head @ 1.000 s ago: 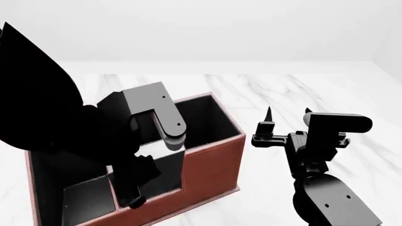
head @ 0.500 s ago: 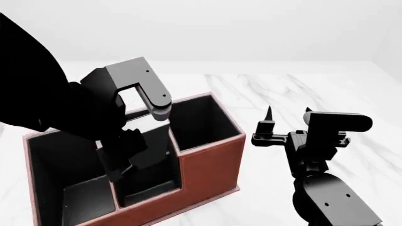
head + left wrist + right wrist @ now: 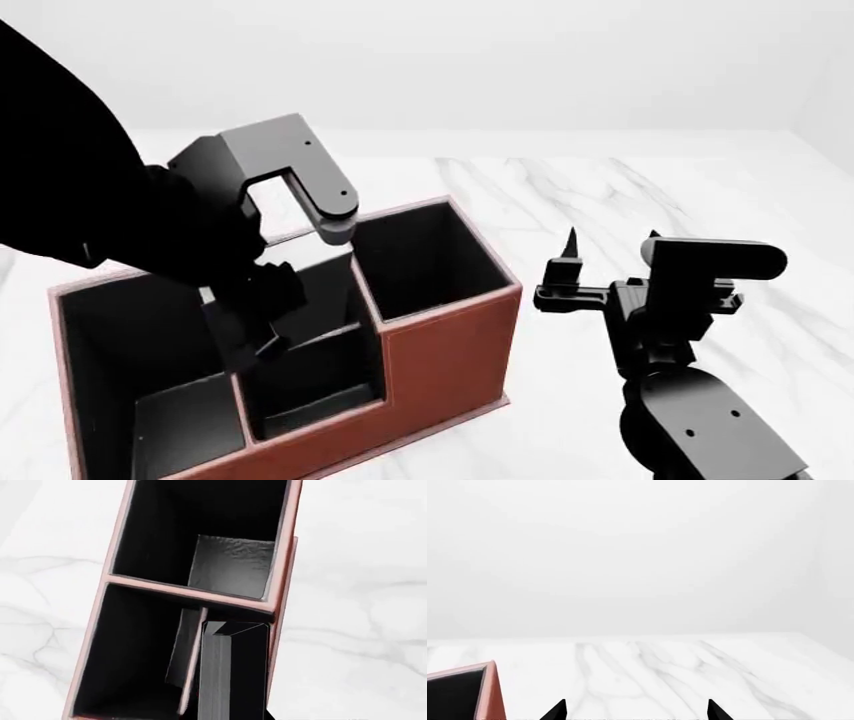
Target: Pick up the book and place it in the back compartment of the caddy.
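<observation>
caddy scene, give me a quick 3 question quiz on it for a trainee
1. True or false: the right gripper has its jaws shut on the book.
2. Which arm reaches over the caddy? A) the left arm B) the right arm C) neither
3. Short answer: going by the left wrist view, where is the book?

Key: 1 false, the jaws are open and empty. 2 A. 3 held in the left gripper, above the caddy.
</observation>
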